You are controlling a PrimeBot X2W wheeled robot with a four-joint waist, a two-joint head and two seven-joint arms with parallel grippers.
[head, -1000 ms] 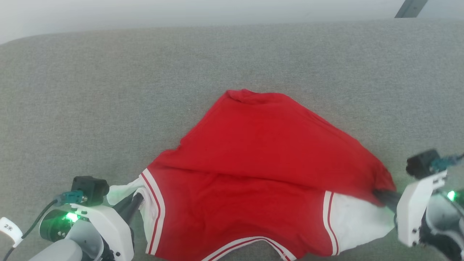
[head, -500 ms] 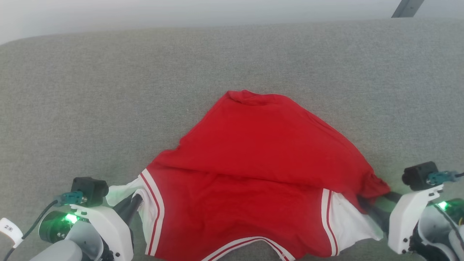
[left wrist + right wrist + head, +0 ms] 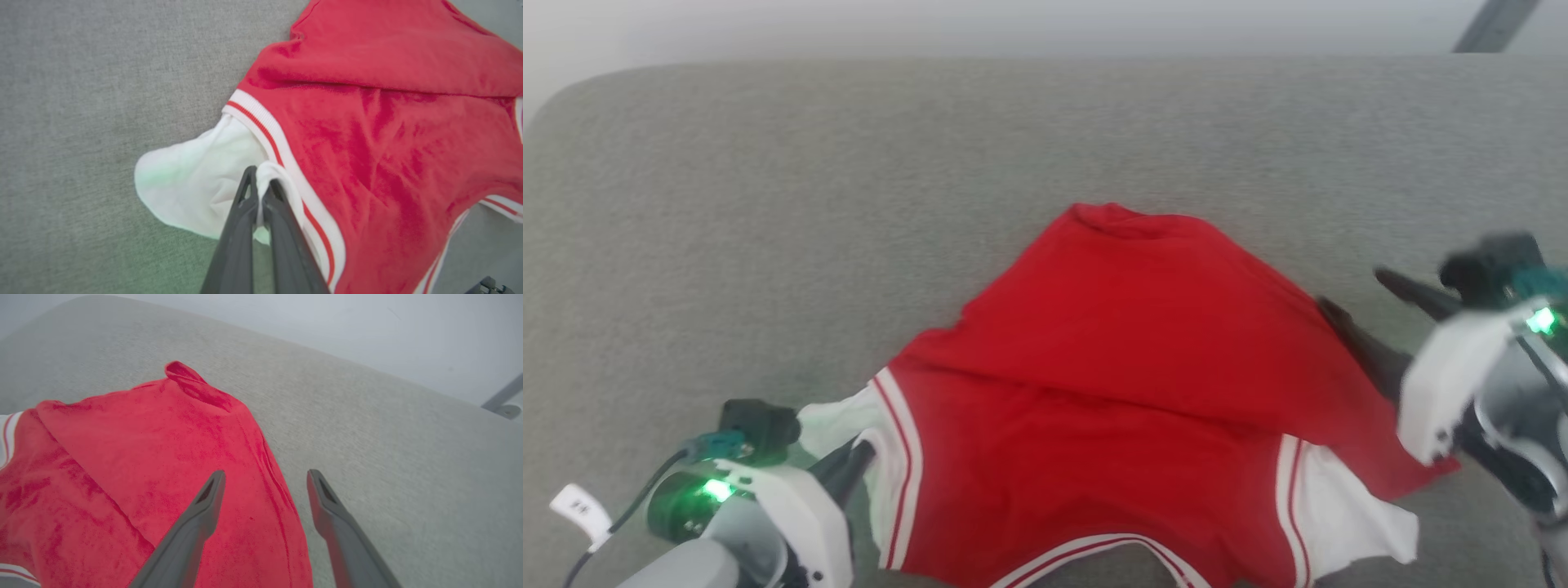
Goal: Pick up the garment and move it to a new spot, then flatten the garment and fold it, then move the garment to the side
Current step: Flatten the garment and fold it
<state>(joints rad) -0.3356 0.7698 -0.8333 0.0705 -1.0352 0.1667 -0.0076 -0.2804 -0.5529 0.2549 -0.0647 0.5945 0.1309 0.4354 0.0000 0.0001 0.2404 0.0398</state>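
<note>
At the lower left, the left gripper [image 3: 258, 181] pinches the white sleeve of the garment [image 3: 1111, 367], which lies folded over on the grey fabric surface [image 3: 768, 204]; at its right edge the right gripper [image 3: 265, 474] hangs spread wide, holding nothing.

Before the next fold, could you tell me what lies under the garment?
The garment rests on the grey fabric surface, visible around it. One red layer overlaps another; anything beneath is hidden.
</note>
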